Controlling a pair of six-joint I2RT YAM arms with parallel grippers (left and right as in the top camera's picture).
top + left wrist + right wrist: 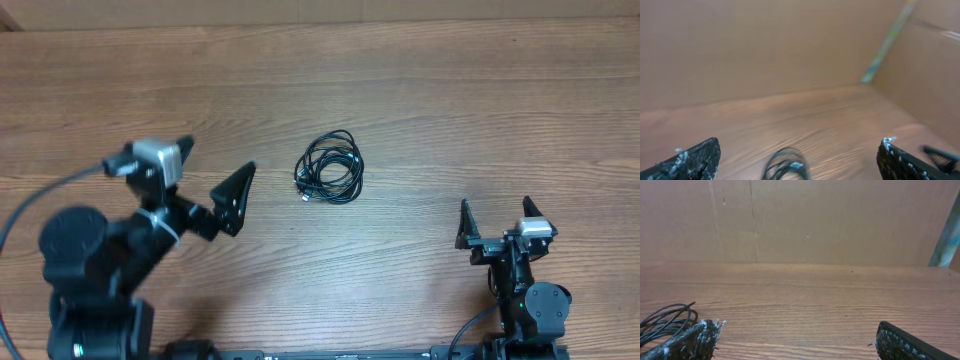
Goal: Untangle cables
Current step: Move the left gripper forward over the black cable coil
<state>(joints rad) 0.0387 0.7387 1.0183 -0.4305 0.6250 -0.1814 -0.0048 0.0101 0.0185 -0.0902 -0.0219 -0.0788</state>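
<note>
- On the table [450, 100], near its middle: cable bundle [330, 168], coiled in a loose oval, touched by neither arm.
- Spread wide and empty: left gripper [216, 165], raised, mouth turned toward the coil.
- Likewise parted wide, holding nothing: right gripper [495, 210], close to its own base, well apart from the coil.
- From the left fingers, straight ahead and low; from the right fingers, forward and far off to the left.
- Long axis faint, roughly diagonal; small plug end [302, 192] poking out at the rim on the left arm's side.
- Clearly nearer: left arm, probably best placed for a first pinch on an outer loop.
</note>
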